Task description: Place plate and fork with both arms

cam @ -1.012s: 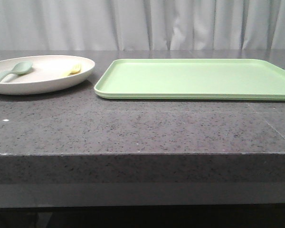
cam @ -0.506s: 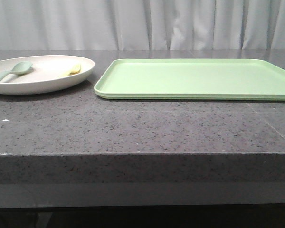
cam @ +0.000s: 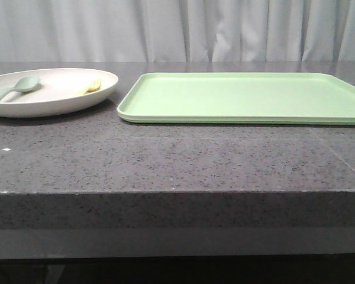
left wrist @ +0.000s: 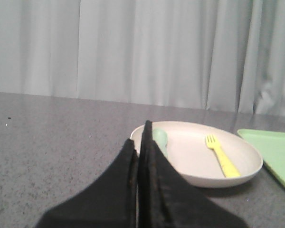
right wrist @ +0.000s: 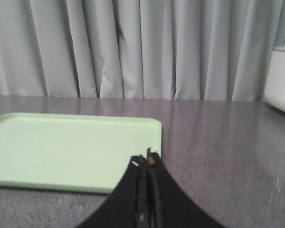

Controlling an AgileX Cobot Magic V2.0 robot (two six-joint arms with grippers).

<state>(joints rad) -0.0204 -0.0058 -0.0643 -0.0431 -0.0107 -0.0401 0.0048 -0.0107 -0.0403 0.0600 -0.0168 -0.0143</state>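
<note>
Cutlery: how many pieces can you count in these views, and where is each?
2. The fork and the spoon both lie on the plate.

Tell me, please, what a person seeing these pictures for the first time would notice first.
The large light-green tray draws the eye first; it lies bare across the middle and right of the dark counter. To its left sits the cream plate, holding the yellow fork and a grey-green spoon. In the wrist views, the left gripper and right gripper are shut, holding nothing.
</note>
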